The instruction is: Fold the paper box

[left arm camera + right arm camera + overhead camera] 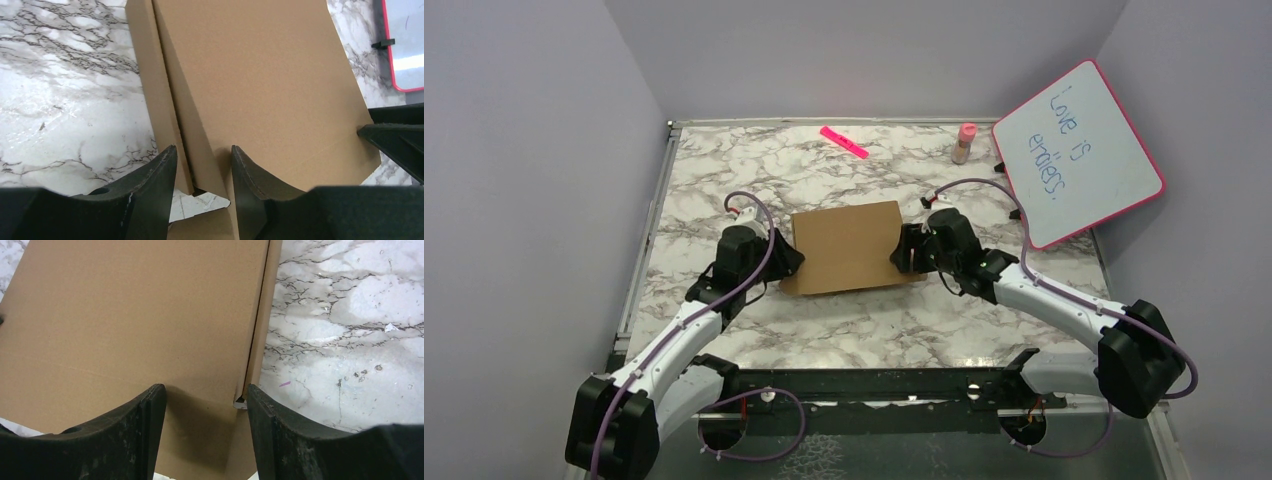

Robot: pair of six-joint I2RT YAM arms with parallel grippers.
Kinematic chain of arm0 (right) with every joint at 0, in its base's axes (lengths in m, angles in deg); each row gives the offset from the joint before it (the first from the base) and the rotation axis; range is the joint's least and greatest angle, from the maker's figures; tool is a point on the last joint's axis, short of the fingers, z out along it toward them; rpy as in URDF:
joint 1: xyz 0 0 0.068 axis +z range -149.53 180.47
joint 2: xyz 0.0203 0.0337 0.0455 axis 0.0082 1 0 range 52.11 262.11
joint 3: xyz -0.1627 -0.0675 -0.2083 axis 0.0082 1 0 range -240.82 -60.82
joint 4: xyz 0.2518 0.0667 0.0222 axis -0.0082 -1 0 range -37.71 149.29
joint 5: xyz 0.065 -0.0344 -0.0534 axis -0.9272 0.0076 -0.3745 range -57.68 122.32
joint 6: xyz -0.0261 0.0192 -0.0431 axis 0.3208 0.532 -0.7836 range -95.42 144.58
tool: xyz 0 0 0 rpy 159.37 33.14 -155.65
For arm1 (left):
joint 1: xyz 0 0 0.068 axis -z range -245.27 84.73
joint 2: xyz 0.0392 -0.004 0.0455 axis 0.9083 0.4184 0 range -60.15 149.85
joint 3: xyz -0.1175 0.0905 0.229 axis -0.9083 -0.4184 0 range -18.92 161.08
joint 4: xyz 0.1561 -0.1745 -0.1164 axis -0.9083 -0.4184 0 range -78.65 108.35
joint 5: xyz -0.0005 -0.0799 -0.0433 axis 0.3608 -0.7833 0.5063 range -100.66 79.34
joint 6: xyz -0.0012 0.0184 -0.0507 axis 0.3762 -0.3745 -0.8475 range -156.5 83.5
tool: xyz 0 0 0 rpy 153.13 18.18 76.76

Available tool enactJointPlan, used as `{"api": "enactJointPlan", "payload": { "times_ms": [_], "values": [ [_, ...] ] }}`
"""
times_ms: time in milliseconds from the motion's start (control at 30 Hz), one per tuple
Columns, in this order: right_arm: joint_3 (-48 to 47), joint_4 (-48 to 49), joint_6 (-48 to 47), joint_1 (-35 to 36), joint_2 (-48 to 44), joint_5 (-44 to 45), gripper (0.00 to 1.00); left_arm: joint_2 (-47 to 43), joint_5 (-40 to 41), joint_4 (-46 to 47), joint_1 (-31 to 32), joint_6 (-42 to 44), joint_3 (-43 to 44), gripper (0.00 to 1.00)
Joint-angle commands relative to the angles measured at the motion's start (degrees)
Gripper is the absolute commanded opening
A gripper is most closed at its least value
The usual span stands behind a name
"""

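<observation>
The paper box (849, 245) is plain brown cardboard, lying in the middle of the marble table with its top panel down over it. My left gripper (786, 262) is at its left edge. In the left wrist view the jaws (204, 152) close around the box's (260, 75) upright left wall and the slanted flap beside it. My right gripper (902, 250) is at the right edge. There the jaws (206, 392) straddle the box's (135, 315) right corner, with one finger (150, 410) on the top panel and the other outside the side wall.
A pink-framed whiteboard (1079, 155) leans at the back right. A small pink bottle (965, 143) stands near it, and a pink marker (844, 142) lies at the back middle. Grey walls close in the table on the left, back and right.
</observation>
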Motion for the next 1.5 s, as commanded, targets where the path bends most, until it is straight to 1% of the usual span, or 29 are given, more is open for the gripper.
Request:
{"api": "enactJointPlan", "payload": {
  "times_ms": [0, 300, 533, 733, 800, 1033, 1133, 1333, 1467],
  "values": [
    [-0.98, 0.92, -0.99, -0.37, -0.89, 2.32, 0.64, -2.1, 3.16, 1.35, -0.01, -1.72, -1.58, 0.45],
    [-2.05, 2.77, -0.27, -0.91, -0.3, -0.39, 0.64, -1.15, 0.59, 1.16, -0.01, -2.51, 0.33, 0.46],
    [-0.76, 4.55, 0.14, -1.3, 2.29, -0.8, 0.63, 1.19, 1.94, 2.47, -0.01, -2.35, -1.59, 0.46],
    [2.14, 5.91, 0.41, -1.45, 3.96, -1.32, 0.6, 4.13, 1.49, 5.54, -0.01, -2.65, -3.28, 0.44],
    [2.99, 7.67, 0.21, -1.45, 4.69, -1.05, 0.6, 5.29, 1.48, 6.5, -0.01, -2.64, -3.88, 0.44],
    [4.39, 8.59, -1.6, -1.53, 7.63, 1.04, 0.59, 7.86, 2.1, 8.82, -0.01, -2.77, -6.36, 0.43],
    [4.83, 9.25, -1.65, -1.64, 8.24, -0.15, 0.56, 7.94, 2.44, 10.07, -0.01, -3.16, -7.65, 0.43],
    [4.18, 8.74, -1.12, -2.22, 7.08, -2.27, 0.55, 8.87, 1.77, 10.46, -0.01, -2.9, -6.96, 0.42],
    [2.65, 6.65, -3.07, -3.06, 4.68, 1.09, 0.57, 8.76, 2.24, 10.34, -0.01, -2.7, -6.94, 0.42]
  ]
}}
